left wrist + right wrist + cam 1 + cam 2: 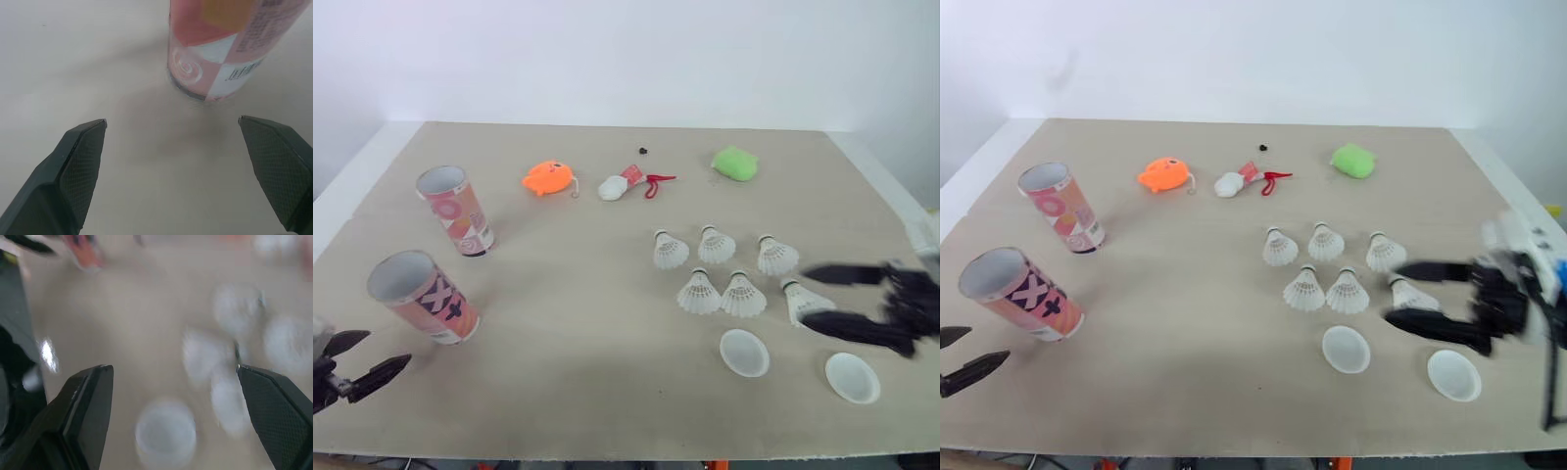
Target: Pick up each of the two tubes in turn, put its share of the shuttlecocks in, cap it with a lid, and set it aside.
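My two pairs of black jaws.
Left jaws and right jaws look alike: matt black wedge fingers [73,171] tapering to blunt tips, with fine cross-hatched pads [286,416]. Behind the right pair sits a white wrist housing [1515,236] with a blue spot.

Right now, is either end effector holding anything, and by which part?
Nothing is held. The left end effector is open, short of the near tube; the right end effector is open beside a shuttlecock, not gripping it.

A beige table [578,323] with a white rim stands against a plain white wall [626,49].
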